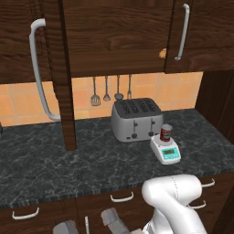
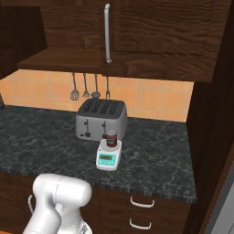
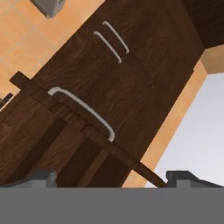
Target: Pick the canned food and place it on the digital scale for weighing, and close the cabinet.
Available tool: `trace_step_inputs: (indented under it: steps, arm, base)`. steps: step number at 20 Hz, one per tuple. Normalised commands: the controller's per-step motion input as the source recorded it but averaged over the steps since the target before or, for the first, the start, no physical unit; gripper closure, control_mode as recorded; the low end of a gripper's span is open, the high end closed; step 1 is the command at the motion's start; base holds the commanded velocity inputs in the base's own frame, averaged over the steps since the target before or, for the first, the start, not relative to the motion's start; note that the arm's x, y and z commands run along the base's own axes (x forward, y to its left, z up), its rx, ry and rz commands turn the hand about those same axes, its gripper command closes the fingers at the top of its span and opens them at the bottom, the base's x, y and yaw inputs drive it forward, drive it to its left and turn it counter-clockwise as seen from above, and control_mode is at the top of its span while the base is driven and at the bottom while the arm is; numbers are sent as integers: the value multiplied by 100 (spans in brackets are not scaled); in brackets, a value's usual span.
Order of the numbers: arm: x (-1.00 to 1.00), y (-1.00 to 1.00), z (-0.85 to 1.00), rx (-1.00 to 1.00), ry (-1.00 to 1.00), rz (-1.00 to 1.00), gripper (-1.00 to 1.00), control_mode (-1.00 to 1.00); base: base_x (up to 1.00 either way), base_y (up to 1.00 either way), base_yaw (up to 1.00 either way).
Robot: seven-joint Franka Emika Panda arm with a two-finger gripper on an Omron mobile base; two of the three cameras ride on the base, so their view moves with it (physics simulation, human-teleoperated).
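Note:
The red canned food [image 1: 166, 133] [image 2: 111, 138] stands upright on the white digital scale [image 1: 166, 151] [image 2: 109, 157], just in front of the toaster. The dark wood cabinet [image 1: 114, 41] [image 2: 151, 36] hangs above the counter. Its left door [image 1: 64, 91] stands swung out, edge-on to me, with its curved silver handle [image 1: 39, 68] facing left. In the hand view that door's edge [image 3: 87, 127] and handle [image 3: 83, 109] run diagonally above my gripper [image 3: 113, 178]. The gripper is open and holds nothing, its fingertips [image 3: 41, 177] far apart and well below the cabinet.
A grey four-slot toaster [image 1: 136, 119] [image 2: 101, 119] sits at the back of the dark marble counter [image 1: 55, 164] [image 2: 36, 141]. Utensils [image 1: 106, 91] hang on the tiled wall. A small tan lump [image 1: 162, 53] shows at the cabinet's lower edge. Drawers [image 1: 121, 197] lie under the counter.

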Motion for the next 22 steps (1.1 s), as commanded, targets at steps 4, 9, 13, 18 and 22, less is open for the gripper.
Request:
trace_step_inputs:
  steps: [4,9,13,18,22]
  arm:
    - [30,100,0,14,25,-6,-100,-100]
    - [62,95,-20,5,7,-9,-100,-100]
    - [94,66,-21,-2,0,-3,-100,-100]
    - [100,46,-34,0,-5,0,-100,-100]
    - [100,32,-52,8,-6,0,-100,-100]
  base:
    - [0,0,0]
    - [0,0,0]
    - [0,0,0]
    - [0,0,0]
    - [0,0,0]
